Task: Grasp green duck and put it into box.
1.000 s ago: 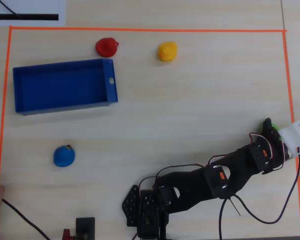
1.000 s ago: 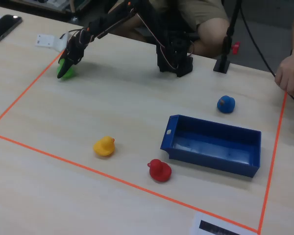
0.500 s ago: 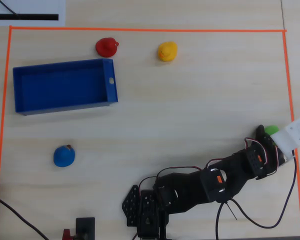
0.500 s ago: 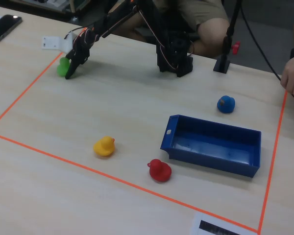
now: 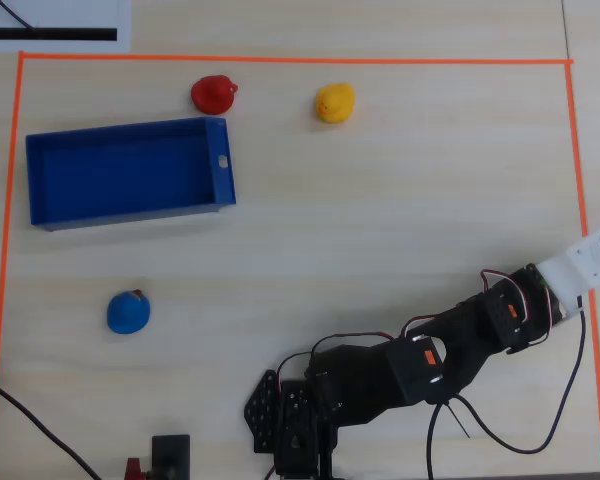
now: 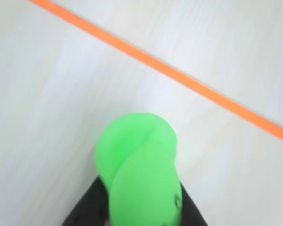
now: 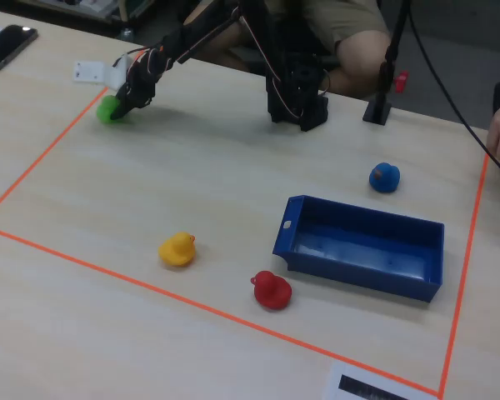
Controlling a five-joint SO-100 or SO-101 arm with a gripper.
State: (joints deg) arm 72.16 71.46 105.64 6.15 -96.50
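The green duck (image 6: 140,169) fills the lower middle of the wrist view, sitting between my black jaws, one on each side of it. My gripper (image 6: 141,209) is shut on it. In the fixed view the green duck (image 7: 108,109) is at the far left by the orange tape, low over the table, with the gripper (image 7: 122,105) on it. In the overhead view the duck is hidden under the white wrist mount (image 5: 585,263) at the right edge. The blue box (image 5: 220,165) stands empty at the upper left of the overhead view and also shows in the fixed view (image 7: 342,268).
A red duck (image 5: 213,94) and a yellow duck (image 5: 334,102) sit beyond the box, a blue duck (image 5: 128,312) below it. Orange tape (image 6: 179,77) borders the work area. The arm base (image 7: 296,100) and a black stand (image 7: 379,104) are at the back.
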